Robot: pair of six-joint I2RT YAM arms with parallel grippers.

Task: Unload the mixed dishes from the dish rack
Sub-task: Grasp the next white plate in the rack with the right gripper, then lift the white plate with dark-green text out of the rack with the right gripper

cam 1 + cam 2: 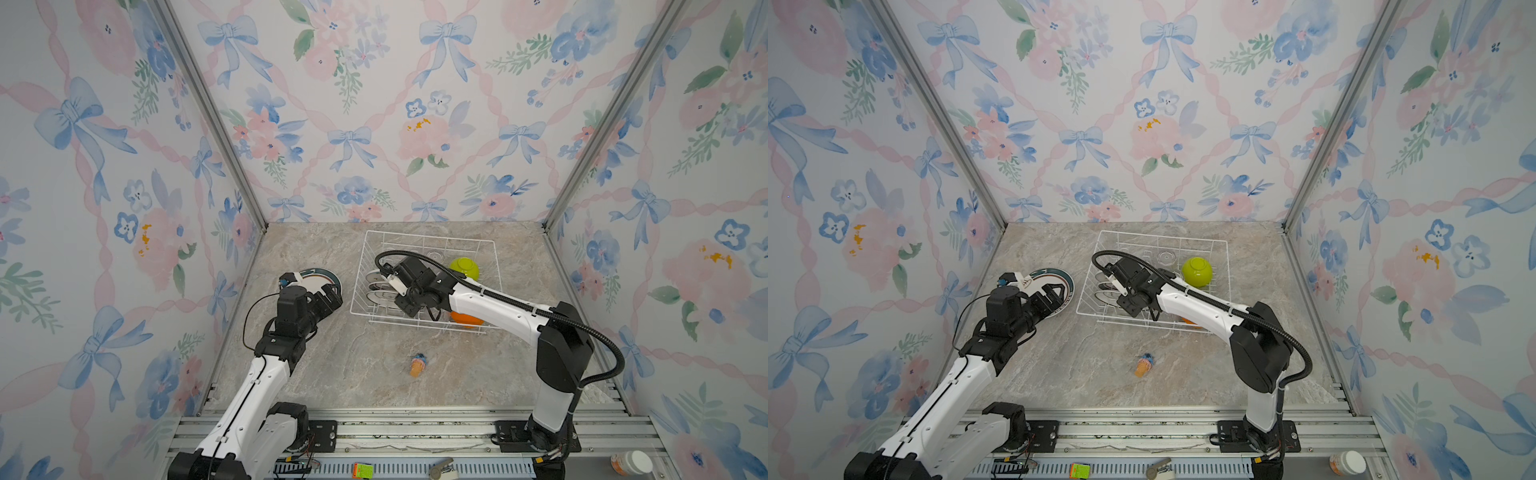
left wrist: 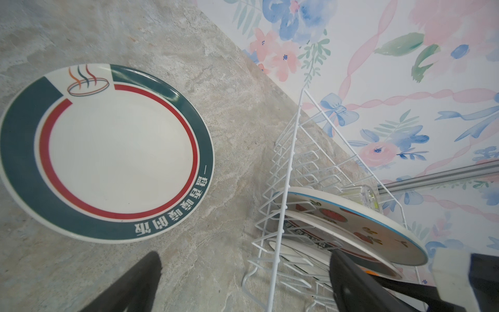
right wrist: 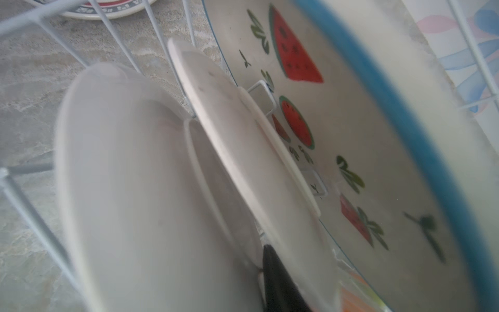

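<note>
Deep in the dish rack's [image 1: 428, 237] left end with the right gripper [image 1: 390, 291], nearer arm, one finger [image 3: 275, 283] between edge-up plates [image 3: 243, 151] standing directly ahead, clamp impossible to tell; left gripper [image 1: 330, 297] gaping.

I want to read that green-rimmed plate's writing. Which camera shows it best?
Left wrist view: the green-rimmed plate shows nearly whole, lettering sharp. Both top views show it small, partly behind the left gripper; right wrist catches only an edge.
</note>
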